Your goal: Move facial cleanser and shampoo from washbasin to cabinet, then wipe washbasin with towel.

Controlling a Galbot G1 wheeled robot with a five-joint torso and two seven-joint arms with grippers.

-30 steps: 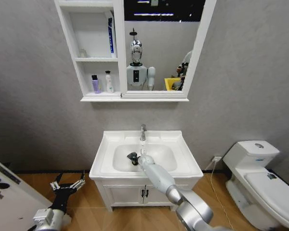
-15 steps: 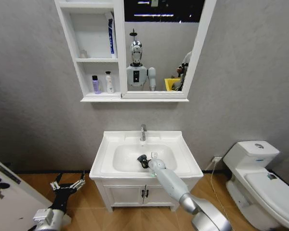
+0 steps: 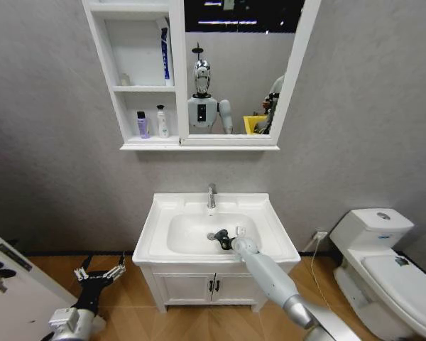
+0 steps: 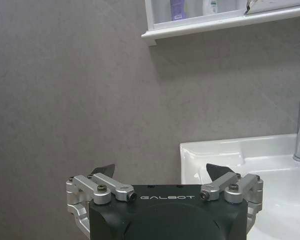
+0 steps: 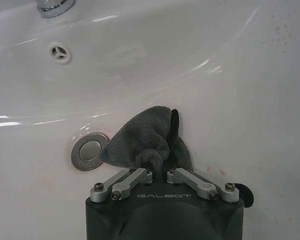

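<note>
Your right gripper (image 5: 159,167) is pinched tight on the small dark grey bunched towel (image 5: 142,142), pressing it onto the bowl floor of the white rectangular ceramic washbasin (image 3: 266,213), just beside the round chrome drain (image 5: 89,150). The arm is angled down so the cloth meets the ceramic (looks like the wiping step). A purple bottle (image 3: 141,124) and a white bottle (image 3: 161,121) stand on the lower shelf of the white wall-hung open-shelf cabinet (image 3: 105,64), above the washbasin, so judge the moving part done. Your left gripper (image 4: 161,179) hangs idle beside the washbasin, near the floor, fingers spread wide, holding nothing.
</note>
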